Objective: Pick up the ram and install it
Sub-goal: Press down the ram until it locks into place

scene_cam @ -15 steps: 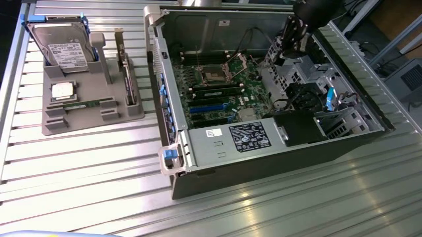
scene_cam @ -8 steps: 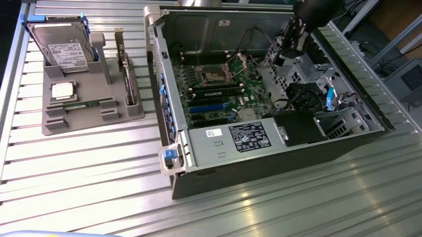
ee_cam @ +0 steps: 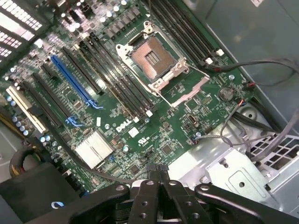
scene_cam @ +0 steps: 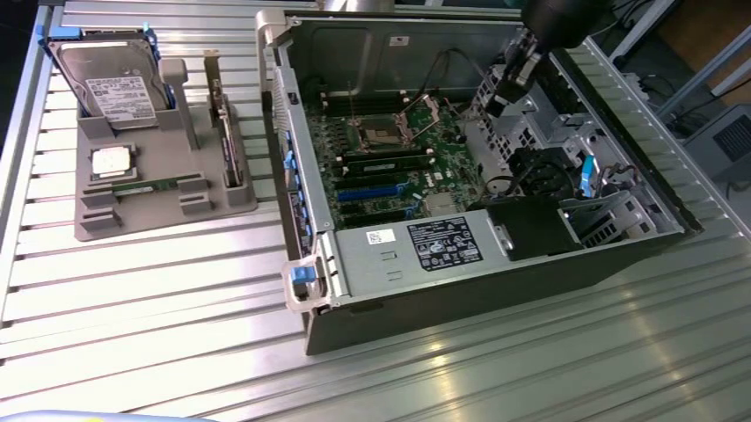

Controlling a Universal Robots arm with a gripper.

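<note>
Pressed together, my claw (ee_cam: 159, 173) hangs empty above the motherboard (ee_cam: 140, 107) inside the open case (scene_cam: 493, 255). Well apart from it, one ram (scene_cam: 143, 186) lies flat in the grey holder (scene_cam: 158, 202) at the exterior view's left, beside one hard drive (scene_cam: 112, 83) and one upright expansion card (scene_cam: 223, 132).
</note>
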